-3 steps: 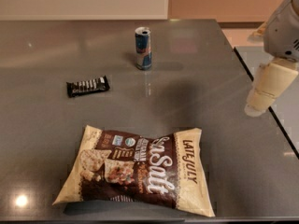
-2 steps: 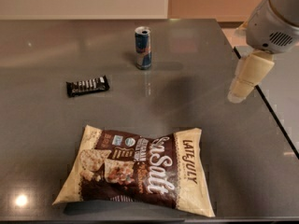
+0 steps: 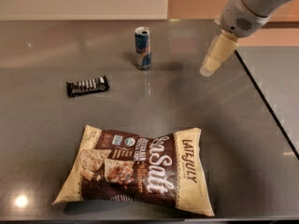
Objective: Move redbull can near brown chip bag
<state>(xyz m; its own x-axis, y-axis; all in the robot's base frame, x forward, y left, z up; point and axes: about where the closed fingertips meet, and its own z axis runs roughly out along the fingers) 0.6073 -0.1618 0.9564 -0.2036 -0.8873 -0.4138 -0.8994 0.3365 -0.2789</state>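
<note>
The redbull can (image 3: 143, 48) stands upright at the back middle of the grey table (image 3: 233, 125). The brown chip bag (image 3: 140, 169) lies flat at the front, with white "Sea Salt" lettering. My gripper (image 3: 209, 69) hangs above the table to the right of the can, about a can's height away from it, with nothing seen in it. Its cream fingertip end points down and left toward the table.
A small black candy bar wrapper (image 3: 87, 86) lies left of the can. The table's right edge (image 3: 266, 108) runs diagonally beside my arm (image 3: 252, 6). A pale wall stands behind the table.
My gripper has moved left and toward the back of the table, closer to the can. The can, the bag and the wrapper have not moved.
</note>
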